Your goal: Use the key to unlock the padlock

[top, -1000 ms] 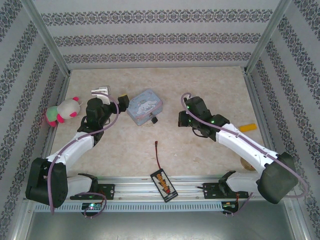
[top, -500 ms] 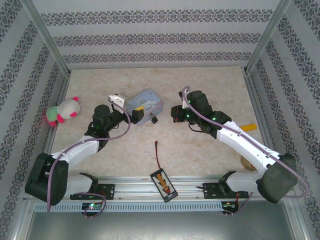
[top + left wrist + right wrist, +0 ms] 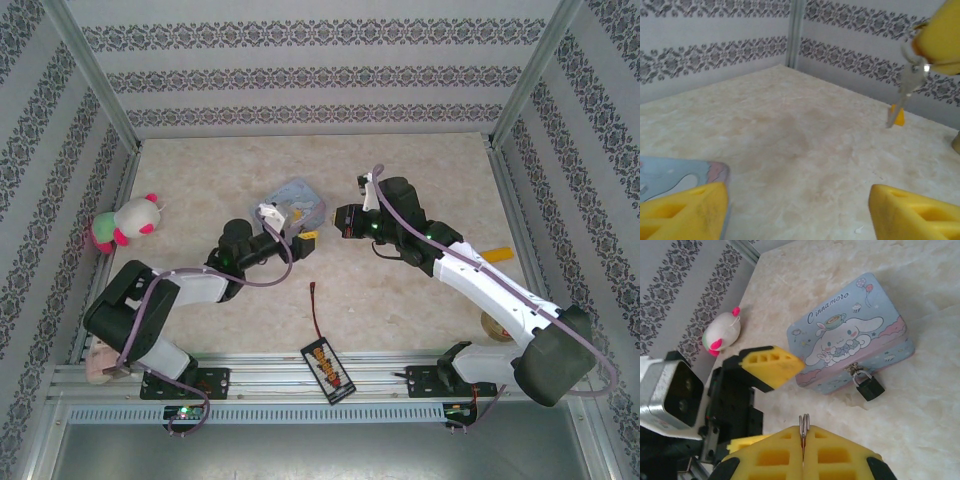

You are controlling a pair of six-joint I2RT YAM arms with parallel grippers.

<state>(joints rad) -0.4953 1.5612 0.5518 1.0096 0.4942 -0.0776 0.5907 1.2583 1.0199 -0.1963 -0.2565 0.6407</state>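
1. Two parts look done. The key [image 3: 804,421] is off the table [image 3: 440,170], and it is pinched between the closed pads of the right gripper [image 3: 804,440], sticking out past the fingertips.
2. The padlock [image 3: 869,386] is still locked. Its shackle runs through the clasp on the front wall of the blue tin [image 3: 850,335], and its dark body lies just beside that wall.
3. The tin sits a bit left of the table's middle, nearer the far edge than the near edge.
4. The left gripper [image 3: 800,205] has its jaws apart with nothing between them. It is well above the table and just beside the tin on the near-left side. It is not touching the padlock as far as I can see.
5. The right gripper hangs near the tin's right side. The key is clearly apart from the padlock and not at the keyhole. I cannot see the keyhole itself.
6. My read is that pickup is done and the unlock itself is not begun.
7. Left to do:
   - steady the padlock, which is likely the left gripper's job
   - line the key up and insert it
   - turn it until the shackle frees
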